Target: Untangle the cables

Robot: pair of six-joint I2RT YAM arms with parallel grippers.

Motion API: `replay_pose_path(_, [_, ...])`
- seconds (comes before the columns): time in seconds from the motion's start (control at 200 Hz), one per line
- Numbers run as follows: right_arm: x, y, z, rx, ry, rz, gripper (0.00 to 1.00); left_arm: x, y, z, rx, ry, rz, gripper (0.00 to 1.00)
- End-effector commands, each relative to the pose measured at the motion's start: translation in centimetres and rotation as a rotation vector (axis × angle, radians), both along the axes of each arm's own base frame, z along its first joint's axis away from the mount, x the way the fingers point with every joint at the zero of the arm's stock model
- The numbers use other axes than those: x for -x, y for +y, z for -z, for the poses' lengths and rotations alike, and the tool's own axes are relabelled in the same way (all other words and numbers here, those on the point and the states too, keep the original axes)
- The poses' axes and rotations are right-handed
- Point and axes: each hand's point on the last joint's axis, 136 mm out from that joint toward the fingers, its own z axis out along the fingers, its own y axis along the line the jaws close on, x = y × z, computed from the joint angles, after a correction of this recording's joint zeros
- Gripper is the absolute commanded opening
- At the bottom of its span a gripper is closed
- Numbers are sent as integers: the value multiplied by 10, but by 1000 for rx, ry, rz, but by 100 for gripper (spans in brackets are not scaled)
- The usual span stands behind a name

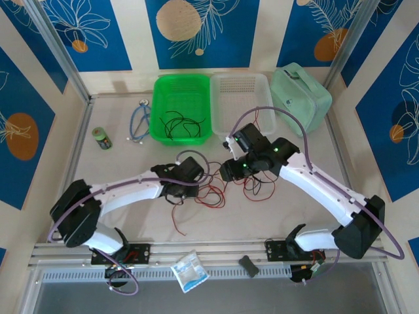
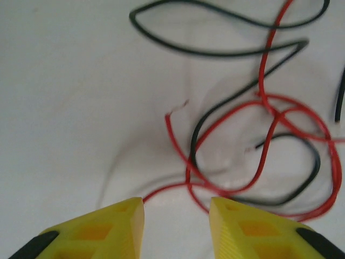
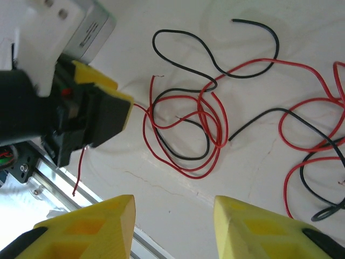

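Top view, cables (image 1: 216, 191): red and black loops lie crossed on the table, near side of the basket (image 1: 181, 118). More black wires lie inside the basket.
Top view, left gripper (image 1: 175, 191): low over the table, near side of the basket, probably placed to reach one strand.
Top view, right gripper (image 1: 229, 171): nearer than the basket's right corner, facing the same tangle.
Left wrist, left gripper (image 2: 177, 208): fingers spread, nothing held. A red strand crosses just past the tips.
Right wrist, right gripper (image 3: 174, 208): fingers wide apart, empty. You likely need both arms to pull the loops apart.
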Motion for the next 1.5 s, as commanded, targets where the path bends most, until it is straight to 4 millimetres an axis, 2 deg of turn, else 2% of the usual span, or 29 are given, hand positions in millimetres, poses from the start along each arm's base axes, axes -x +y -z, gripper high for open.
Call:
replay_pose_path(0.0, [6, -5, -2, -31, 18, 25, 43, -22, -9, 3, 36, -28, 3, 35])
replay_pose_path(0.16, [11, -11, 3, -30, 30, 42, 43, -32, -12, 18, 51, -11, -6, 33])
replay_pose_path(0.335, [14, -13, 4, -36, 33, 50, 43, -35, -22, 32, 57, 16, 11, 31])
replay_pose_path(0.535, [15, -13, 4, -45, 34, 49, 43, -33, -16, 43, 19, 36, -4, 27])
replay_pose_path(0.68, [15, -12, 6, -50, 39, 53, 43, -35, -11, 44, -12, 23, -8, 20])
replay_pose_path(0.815, [16, -12, 7, -54, 43, 54, 43, -40, -10, 41, -29, -1, -7, 9])
replay_pose_path(0.985, [18, -13, 6, -67, 44, 63, 43, -47, -15, 19, -8, -60, 14, 0])
replay_pose_path(1.131, [20, -11, 7, -88, 53, 66, 43, -49, -25, -17, 31, -124, 58, 0])
replay_pose_path(1.301, [24, -7, 11, -128, 72, 75, 43, -42, -38, -57, 70, -172, 130, 0])
replay_pose_path(1.496, [26, -5, 17, -149, 85, 90, 43, -32, -38, -96, 76, -217, 171, 0])
